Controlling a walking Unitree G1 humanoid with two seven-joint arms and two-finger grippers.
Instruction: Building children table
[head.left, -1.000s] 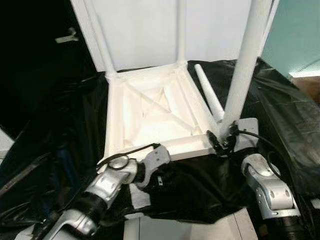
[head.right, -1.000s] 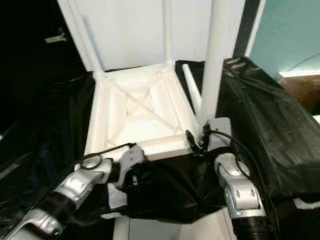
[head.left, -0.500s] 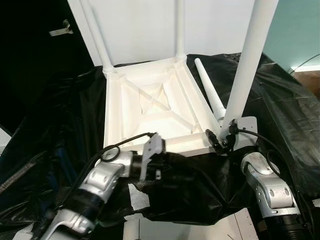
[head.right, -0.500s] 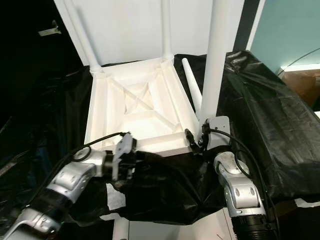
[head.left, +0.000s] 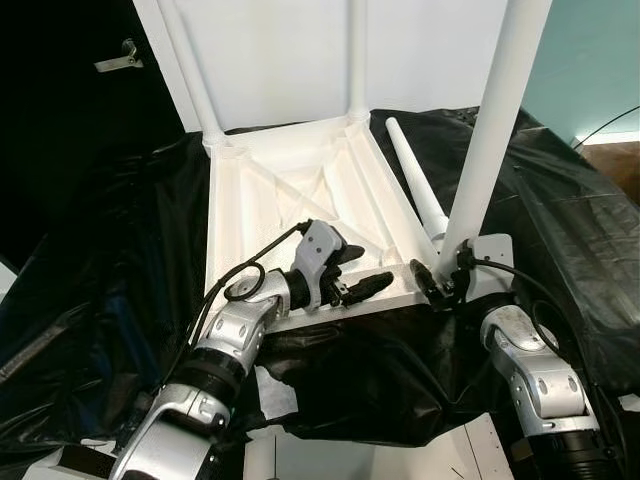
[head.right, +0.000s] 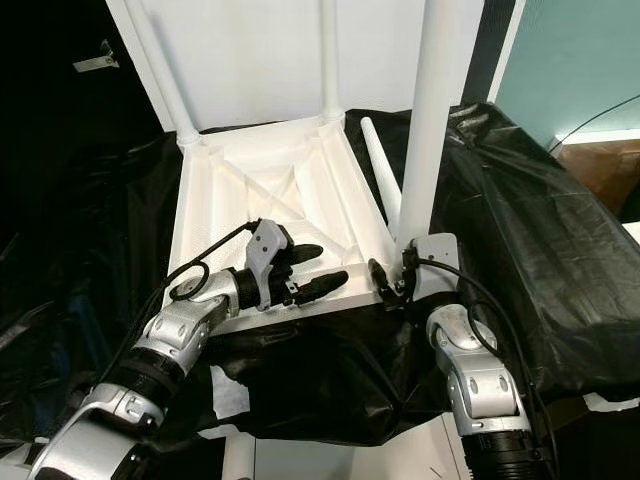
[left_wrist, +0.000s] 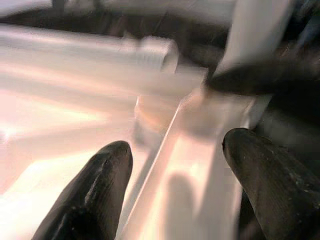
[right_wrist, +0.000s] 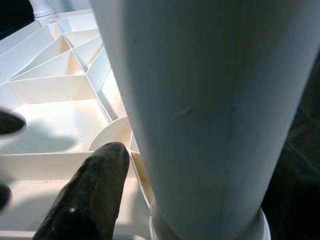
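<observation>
White leg clamped by the right pincer at four o'clock; left pincer, fingers apart, straddles the frame rim. A bump could tilt that leg.

Head stereo pair: high, facing forward and down, mid-range; both eyes share upturned white plastic ribbed tabletop on black plastic sheet.
Left wrist camera: very close, blurred, facing along black fingers over tabletop's near rim.
Right wrist camera: very close against upright white tubular leg, facing across tabletop's ribs.
</observation>
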